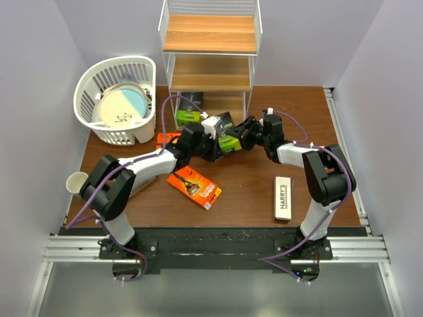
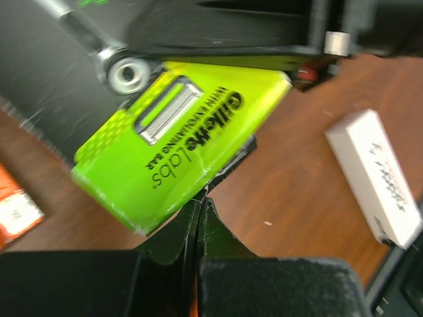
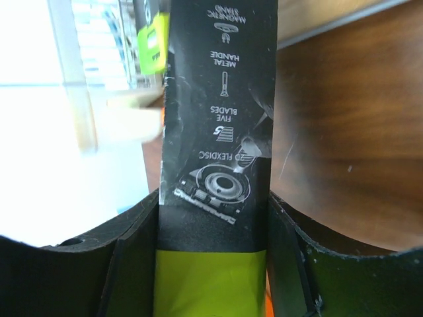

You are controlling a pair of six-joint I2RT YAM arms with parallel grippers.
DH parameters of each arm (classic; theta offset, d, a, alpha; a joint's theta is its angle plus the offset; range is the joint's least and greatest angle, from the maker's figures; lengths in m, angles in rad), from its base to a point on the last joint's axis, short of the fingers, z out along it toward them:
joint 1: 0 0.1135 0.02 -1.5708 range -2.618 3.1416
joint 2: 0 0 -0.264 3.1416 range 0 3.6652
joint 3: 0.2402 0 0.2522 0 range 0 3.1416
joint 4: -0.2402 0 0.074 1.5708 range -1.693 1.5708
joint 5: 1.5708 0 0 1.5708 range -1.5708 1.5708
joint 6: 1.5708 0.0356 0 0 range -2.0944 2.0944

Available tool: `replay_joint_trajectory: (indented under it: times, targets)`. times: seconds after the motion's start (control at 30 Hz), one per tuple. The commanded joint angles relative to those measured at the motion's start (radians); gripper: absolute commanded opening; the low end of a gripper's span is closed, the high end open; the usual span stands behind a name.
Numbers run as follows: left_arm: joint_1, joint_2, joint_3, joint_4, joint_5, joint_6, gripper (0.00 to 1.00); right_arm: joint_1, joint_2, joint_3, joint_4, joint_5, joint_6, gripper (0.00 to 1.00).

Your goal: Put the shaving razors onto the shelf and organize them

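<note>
**Gillette Labs pack clamped in right claw**

The right gripper [image 3: 215, 218] is clamped on a black-and-lime pack [image 3: 215, 99] printed "FIVE BLADES", "METAL HANDLE", "MAGNETIC STAND". Its green face reads "Gillette Labs". The left gripper [image 2: 198, 221], fingers together, sits just beneath that pack's edge. The white HARRY'S box [image 1: 283, 198] lies nearer the bases than the right claw. An orange box [image 1: 193, 186] lies likewise behind the left. The shelf [image 1: 210, 34] stands beyond both claws. A white basket [image 1: 89, 86], far left, holds a plate [image 1: 122, 105].

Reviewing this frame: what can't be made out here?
Top view: the left arm hides most of one orange box.
Left wrist view: print on the white box is blurred.
Left wrist view: unclear whether the shut left gripper touches the green pack.
Right wrist view: the right gripper grips that pack; frame edges cut off its ends.
</note>
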Motion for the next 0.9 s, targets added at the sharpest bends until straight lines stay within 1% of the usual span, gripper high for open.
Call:
replay_joint_trajectory:
  times: [0.0,0.07,0.1,0.17,0.2,0.27,0.3,0.47,0.5,0.57,0.7,0.73,0.87]
  targets:
    - [0.018,0.052,0.075,-0.078,-0.322,0.053,0.00,-0.005,0.014,0.041,0.158,-0.011,0.019,0.46]
    - [0.018,0.066,0.090,-0.076,-0.371,0.051,0.00,-0.006,0.032,0.049,0.161,0.001,0.013,0.47]
    - [0.018,0.084,0.093,-0.075,-0.408,0.050,0.00,-0.006,0.040,0.047,0.161,0.006,0.013,0.49]
    - [0.015,0.104,0.106,-0.055,-0.434,0.056,0.00,-0.006,0.055,0.043,0.154,0.019,0.007,0.54]
    - [0.012,0.127,0.110,-0.049,-0.455,0.054,0.00,-0.008,0.060,0.041,0.151,0.038,-0.006,0.62]
    - [0.010,0.155,0.135,-0.042,-0.457,0.039,0.00,-0.008,0.068,0.041,0.120,0.052,-0.019,0.70]
    - [0.000,0.179,0.145,-0.039,-0.462,0.036,0.00,-0.011,0.069,0.043,0.108,0.059,-0.036,0.76]
    - [-0.034,0.229,0.208,-0.030,-0.543,0.025,0.00,-0.046,0.040,0.060,-0.036,0.058,-0.105,0.89]
    - [-0.039,0.244,0.230,-0.033,-0.537,0.016,0.00,-0.055,0.033,0.057,-0.056,0.056,-0.123,0.93]
    - [-0.039,0.256,0.250,-0.042,-0.517,-0.008,0.00,-0.074,0.002,0.041,-0.092,0.036,-0.138,0.99]
    - [-0.045,0.273,0.293,-0.050,-0.476,-0.047,0.00,-0.103,-0.066,0.018,-0.162,-0.016,-0.206,0.99]
    - [-0.045,0.275,0.297,-0.052,-0.471,-0.057,0.00,-0.107,-0.095,0.012,-0.200,-0.023,-0.218,0.99]
    - [-0.048,0.285,0.330,-0.058,-0.472,-0.071,0.00,-0.120,-0.148,-0.028,-0.247,-0.042,-0.250,0.99]
